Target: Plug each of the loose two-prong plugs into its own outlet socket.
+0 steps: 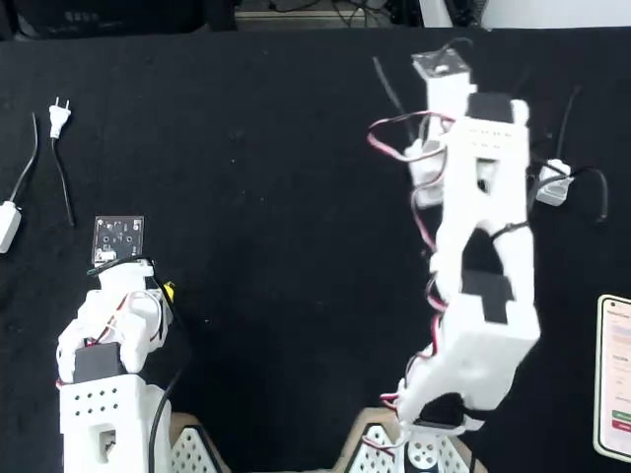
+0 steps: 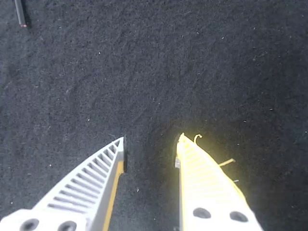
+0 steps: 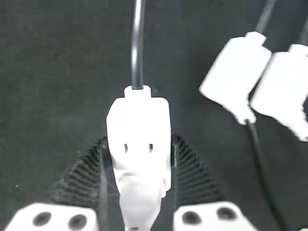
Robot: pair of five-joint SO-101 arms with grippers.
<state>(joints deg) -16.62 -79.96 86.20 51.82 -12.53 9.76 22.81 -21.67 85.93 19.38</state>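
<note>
White socket [image 3: 138, 120] snug in right tool [image 3: 139, 142]; left tool [image 2: 151, 139] ajar.

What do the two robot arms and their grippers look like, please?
The left arm and right arm are white with black motor blocks and red and black wires. The left gripper pairs a white ribbed finger with a yellow finger; the right gripper has black ribbed fingers.

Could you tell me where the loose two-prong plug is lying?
In the high view, the two-prong plug lies far left on the table, beyond the left arm, near a white socket.
</note>
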